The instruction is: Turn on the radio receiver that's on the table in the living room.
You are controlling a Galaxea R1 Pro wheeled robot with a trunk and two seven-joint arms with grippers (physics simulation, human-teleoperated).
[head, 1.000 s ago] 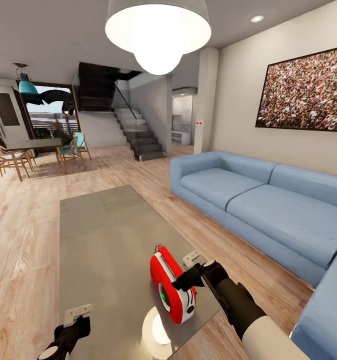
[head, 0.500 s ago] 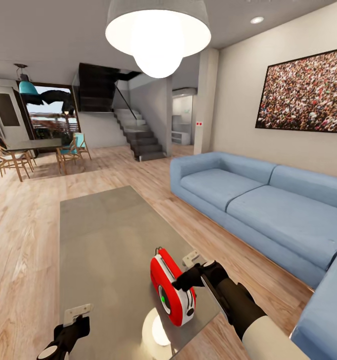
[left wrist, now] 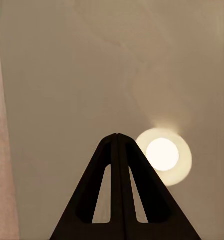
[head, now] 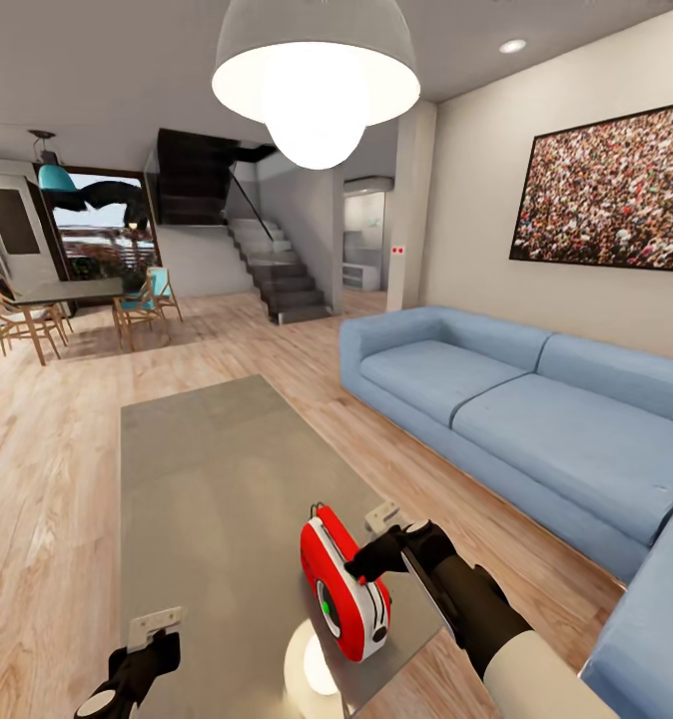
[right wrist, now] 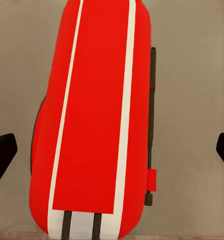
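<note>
Red radio receiver (head: 344,584) upright on table (head: 217,469); no legible writing.

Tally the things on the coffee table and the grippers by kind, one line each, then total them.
Red radio receiver, standing on the table: 1
Grippers: 2 (left gripper shut over the tabletop; right gripper open, its fingers either side of the radio)
Total: 3

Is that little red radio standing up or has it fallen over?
Upright: the radio stands on its narrow base on the table, handle on top.
</note>
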